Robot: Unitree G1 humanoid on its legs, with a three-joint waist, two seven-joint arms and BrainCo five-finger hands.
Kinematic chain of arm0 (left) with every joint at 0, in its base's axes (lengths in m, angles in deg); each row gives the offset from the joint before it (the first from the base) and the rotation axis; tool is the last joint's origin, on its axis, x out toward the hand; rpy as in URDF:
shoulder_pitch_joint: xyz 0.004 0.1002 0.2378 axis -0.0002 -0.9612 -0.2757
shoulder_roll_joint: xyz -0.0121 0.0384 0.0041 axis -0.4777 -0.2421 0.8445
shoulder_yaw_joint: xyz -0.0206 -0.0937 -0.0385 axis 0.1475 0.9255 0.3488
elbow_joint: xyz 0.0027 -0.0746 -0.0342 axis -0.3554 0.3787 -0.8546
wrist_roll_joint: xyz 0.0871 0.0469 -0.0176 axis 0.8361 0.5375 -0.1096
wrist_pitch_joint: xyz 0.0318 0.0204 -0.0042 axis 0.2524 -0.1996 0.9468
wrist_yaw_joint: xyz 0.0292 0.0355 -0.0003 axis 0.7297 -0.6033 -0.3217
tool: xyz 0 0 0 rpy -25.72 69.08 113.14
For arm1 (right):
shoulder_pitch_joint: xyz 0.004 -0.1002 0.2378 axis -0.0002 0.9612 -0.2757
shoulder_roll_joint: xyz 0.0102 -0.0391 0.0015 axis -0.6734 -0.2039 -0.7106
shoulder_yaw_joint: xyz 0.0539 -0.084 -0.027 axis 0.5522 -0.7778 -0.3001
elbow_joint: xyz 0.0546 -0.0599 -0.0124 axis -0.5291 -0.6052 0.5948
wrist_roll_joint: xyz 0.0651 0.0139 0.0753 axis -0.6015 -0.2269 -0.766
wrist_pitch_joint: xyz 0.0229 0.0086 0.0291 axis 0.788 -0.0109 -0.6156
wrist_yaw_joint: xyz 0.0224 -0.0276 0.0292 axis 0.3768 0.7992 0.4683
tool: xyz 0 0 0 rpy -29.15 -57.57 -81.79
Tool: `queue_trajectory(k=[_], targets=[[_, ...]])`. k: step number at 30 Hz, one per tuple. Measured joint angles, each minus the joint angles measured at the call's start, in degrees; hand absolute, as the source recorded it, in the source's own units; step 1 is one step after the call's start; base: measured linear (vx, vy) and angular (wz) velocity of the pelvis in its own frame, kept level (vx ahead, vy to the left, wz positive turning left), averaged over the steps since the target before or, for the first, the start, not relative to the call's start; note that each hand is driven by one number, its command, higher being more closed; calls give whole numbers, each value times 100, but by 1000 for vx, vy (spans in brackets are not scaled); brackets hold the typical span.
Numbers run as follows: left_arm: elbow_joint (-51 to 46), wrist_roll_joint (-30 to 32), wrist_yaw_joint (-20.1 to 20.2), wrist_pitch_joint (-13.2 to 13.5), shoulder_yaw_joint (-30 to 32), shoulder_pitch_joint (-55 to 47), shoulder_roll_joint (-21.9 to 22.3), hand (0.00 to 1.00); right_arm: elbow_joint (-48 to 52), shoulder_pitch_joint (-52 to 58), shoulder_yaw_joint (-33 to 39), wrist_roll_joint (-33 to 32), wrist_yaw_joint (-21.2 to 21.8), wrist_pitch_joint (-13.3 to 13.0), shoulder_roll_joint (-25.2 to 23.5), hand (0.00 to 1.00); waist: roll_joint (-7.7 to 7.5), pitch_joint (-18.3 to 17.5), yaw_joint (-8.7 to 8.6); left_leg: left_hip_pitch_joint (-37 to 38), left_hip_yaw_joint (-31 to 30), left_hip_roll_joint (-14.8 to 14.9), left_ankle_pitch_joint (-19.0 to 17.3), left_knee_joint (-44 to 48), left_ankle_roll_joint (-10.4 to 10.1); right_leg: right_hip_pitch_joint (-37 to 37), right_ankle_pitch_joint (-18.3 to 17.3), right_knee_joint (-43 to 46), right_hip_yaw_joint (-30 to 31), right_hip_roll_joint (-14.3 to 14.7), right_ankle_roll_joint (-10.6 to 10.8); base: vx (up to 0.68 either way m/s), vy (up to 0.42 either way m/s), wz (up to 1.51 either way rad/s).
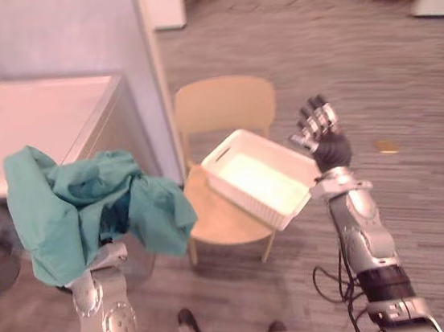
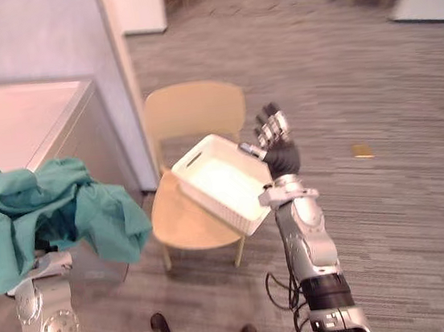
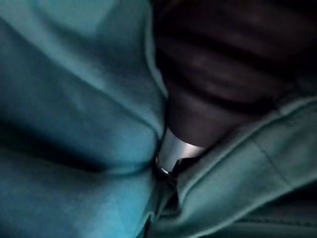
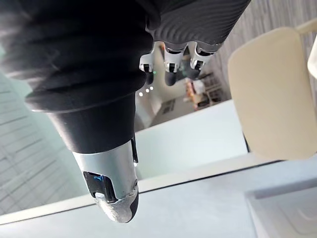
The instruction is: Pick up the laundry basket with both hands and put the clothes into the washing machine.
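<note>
**No print to read**

Scanning every surface now and no letters, numbers or labels come up legible. The basket (image 1: 256,179) reads plain white, the cloth (image 1: 73,208) plain teal. The washer (image 1: 38,120) shows a bare pale lid, and the chair (image 1: 223,105) plain tan.

There is one white basket (image 1: 242,200), one green cloth (image 1: 81,203), one wooden chair (image 1: 223,105), one white washing machine (image 1: 30,125) and one small yellow thing (image 1: 386,147) on the floor (image 1: 405,71).
</note>
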Motion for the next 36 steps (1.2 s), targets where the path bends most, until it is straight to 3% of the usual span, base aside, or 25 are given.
queue_trajectory(k=[1,2,3,4,5,6,7,8,9,12,13,14,15,16,18,21,23,26,28,29,30,31,32,34,36], targets=[[1,2,2,4,-54,-48,16,100,119,-3,37,41,-21,-24,25,0,164,99,-9,-41,145,29,39,-50,-45,-7,-177,306,-164,20,-17,-100,18,147],[26,45,10,6,-181,-27,-73,100,289,68,147,83,-47,-147,-29,0,-68,30,-253,73,11,-452,166,-1040,-204,-128,-600,448,-142,-117,42,-141,8,220],[122,110,20,23,-228,89,-121,100,456,174,254,189,-38,-246,-158,0,-255,17,-402,439,258,-774,-133,-1369,-130,-126,-520,342,-615,-336,-145,-186,-14,212],[143,132,19,30,-247,91,-109,100,501,170,254,211,-41,-289,-236,0,-281,49,-345,527,493,-572,-543,-660,-26,-112,-509,360,-724,-341,-153,-160,-62,164],[194,167,17,34,-274,10,-85,100,727,334,129,214,-26,-309,-361,0,-233,86,-296,949,626,-340,-931,-263,-449,-18,-471,306,-997,-278,-179,-177,-47,132],[318,170,18,22,-417,4,-49,100,962,550,-2,214,27,-341,-496,0,-69,67,-350,1254,630,-173,-1168,-508,-1037,-12,-402,231,-1355,-193,-154,-154,26,141],[360,173,18,-1,-467,1,-43,100,1008,612,-98,214,50,-339,-536,0,23,42,-386,1361,622,-187,-1249,-818,-1233,-39,-345,188,-1521,-180,-150,-185,158,138],[470,177,50,-27,-615,34,-63,100,1007,687,-341,214,79,-299,-682,0,-35,106,-352,1322,568,-393,-1209,-1243,-1355,-120,-190,105,-1731,-298,-137,-227,217,102],[634,179,53,-83,-684,-32,-58,100,1020,754,-791,215,205,-247,-871,0,-129,172,-303,1212,413,-726,-1019,-1519,-1227,-129,23,-30,-1831,-468,-100,-241,217,82],[829,290,66,-176,-829,-42,-50,100,1017,854,-1256,220,362,-191,-1016,0,-105,197,-321,1097,76,-1020,-942,-1633,-1066,-87,171,9,-1858,-684,-77,-167,184,82],[914,300,124,-176,-929,-38,-52,100,992,878,-1415,230,439,-155,-1058,0,-88,221,-329,1075,-168,-1185,-891,-1734,-974,-163,232,358,-1476,-897,-57,-132,216,111],[1060,348,172,-173,-1035,21,-58,100,993,904,-1509,229,466,-154,-1090,0,-50,260,-397,1070,-495,-1367,-790,-1883,-812,-350,192,891,-579,-1125,-124,-101,204,122],[1119,361,174,-168,-1109,58,-73,100,991,916,-1544,226,477,-156,-1105,0,-55,289,-460,1074,-684,-1462,-738,-1938,-723,-487,58,1128,2,-1161,-250,-75,140,166],[1206,382,187,-151,-1265,113,-140,100,988,1007,-1694,207,526,-151,-1173,0,-133,378,-582,1066,-1109,-1645,-609,-2142,-474,-708,-748,1430,2010,-801,11,-27,19,143],[1248,381,251,-141,-1416,118,-191,100,988,1222,-1929,205,603,-141,-1200,0,-200,471,-648,1056,-1566,-1789,-492,-2295,-411,-743,-1127,1484,3094,-229,207,-33,-47,148],[1321,381,278,-135,-1563,117,-278,100,881,1511,-2174,155,715,-125,-1182,0,-277,575,-660,1051,-2094,-1933,-499,-2274,-436,-821,-1070,1108,3156,339,200,63,-98,105],[1393,381,283,-136,-1606,117,-262,100,633,1523,-2168,143,720,-122,-1172,0,-245,582,-751,1058,-2340,-1919,-518,-2305,-453,-856,-1000,1191,2990,370,216,166,-114,80],[1475,381,280,-135,-1614,134,-283,100,337,1521,-2154,146,719,5,-1161,0,-82,679,-635,1377,-2761,-1778,-529,-2745,-512,-1387,-1184,1672,2670,471,135,199,-119,6],[1528,382,295,-139,-1690,160,-302,100,353,1677,-2161,148,715,6,-1161,0,-122,675,-704,1548,-2887,-1712,-664,-2666,-828,-1254,-773,879,2568,403,96,302,-190,32],[1687,383,331,-145,-1794,228,-278,100,349,1782,-2163,154,713,11,-1109,0,-58,663,-754,1555,-3071,-1616,-952,-2367,-1012,-1067,-380,870,2303,378,70,351,-245,62],[1757,390,380,-190,-1899,252,-217,100,363,1855,-2153,169,705,51,-974,0,44,618,-802,1533,-3144,-1486,-956,-2098,-1050,-1029,-683,1159,2092,416,18,362,-245,67],[1756,392,400,-193,-1971,261,-205,100,364,1870,-2149,188,704,58,-914,0,40,621,-845,1489,-3144,-1473,-956,-1892,-1065,-1013,-865,1312,2033,407,-20,428,-278,65],[1781,392,441,-196,-2071,271,-149,100,359,1930,-2140,236,701,73,-888,0,36,633,-868,1221,-3075,-1377,-997,-1018,-1137,-852,-1130,1471,1891,407,-67,409,-276,48],[1795,360,454,-193,-2079,234,-26,100,357,2058,-2266,278,657,101,-875,0,72,649,-743,437,-2661,-906,-624,1568,-1279,-397,-1367,1458,1841,597,-182,350,-215,1],[1801,317,427,-193,-2037,165,-18,100,304,2114,-2433,432,651,101,-859,0,77,644,-624,93,-2090,-483,-535,3008,-1180,-91,-1452,1320,1935,708,-291,270,-100,-42]])
